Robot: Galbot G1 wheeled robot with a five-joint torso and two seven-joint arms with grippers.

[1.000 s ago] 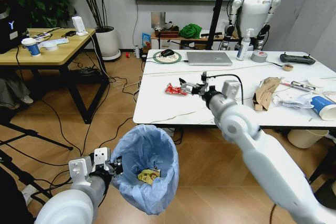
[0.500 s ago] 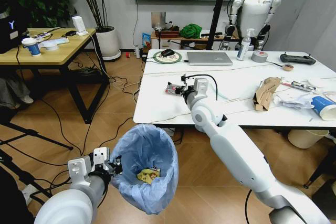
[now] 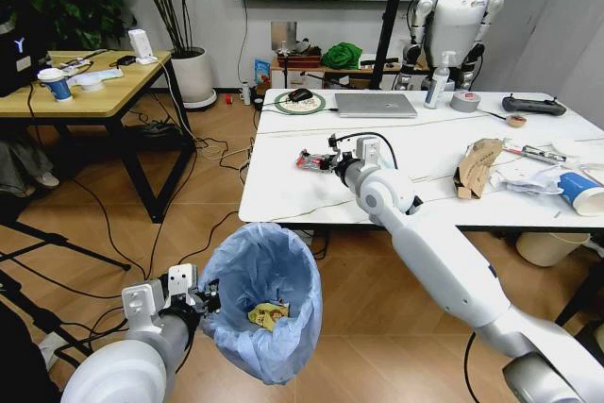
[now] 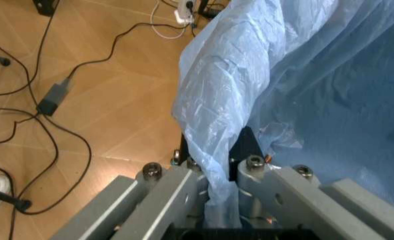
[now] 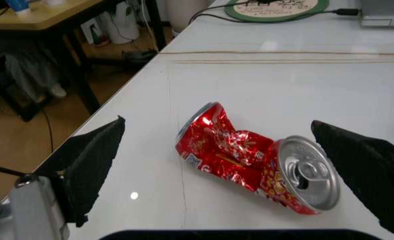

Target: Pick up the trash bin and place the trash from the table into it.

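Spread wide, the right gripper [image 3: 326, 159] is poised around the crushed red can [image 5: 250, 157] lying on the marble table [image 3: 283, 191]. Light, dented and slippery, it is best pinched across its crumpled waist. The bag-lined trash bin [image 3: 262, 294] is clamped at its rim by the left gripper [image 3: 203, 299].

The right hand [image 3: 324, 159] has swung in to straddle the crushed red can [image 5: 256, 159].
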